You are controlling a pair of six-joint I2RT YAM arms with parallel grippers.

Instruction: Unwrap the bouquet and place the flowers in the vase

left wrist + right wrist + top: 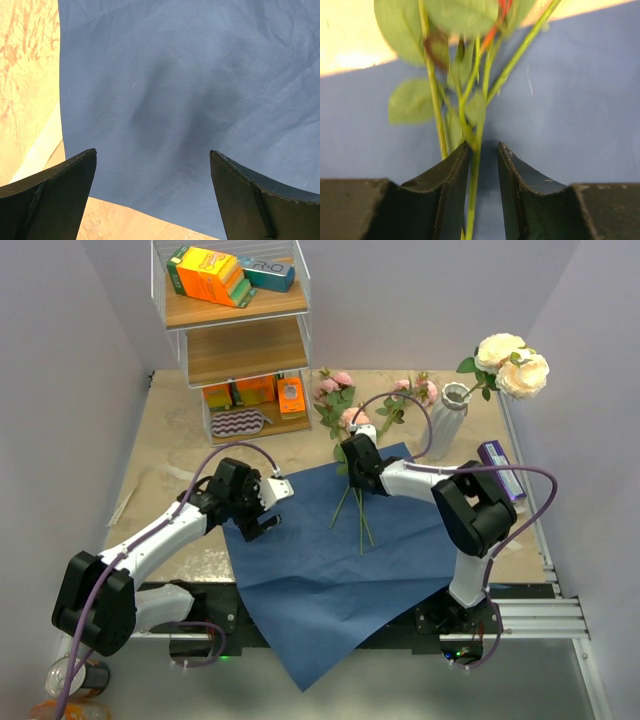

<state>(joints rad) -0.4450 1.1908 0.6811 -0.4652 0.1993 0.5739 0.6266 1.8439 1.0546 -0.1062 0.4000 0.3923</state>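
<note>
Stems (472,200) blur between narrowly parted right claw (483,146); left claw (152,151) gapes over blue paper (200,75).

I read the paper (320,580) as plain dark blue, with no pattern. The flowers (338,405) lying loose have green stems and leaves and pink blooms. The roses (512,368) are cream. The vase (447,420) is white with vertical ribs. The table (170,450) is tan with faint marbling. The box (498,468) is purple. The shelf (240,350) has brown boards in a white wire frame and carries an orange carton (205,275) and a teal carton (268,272). The fingers of the left gripper (153,150) and the right gripper (483,144) are black.
</note>
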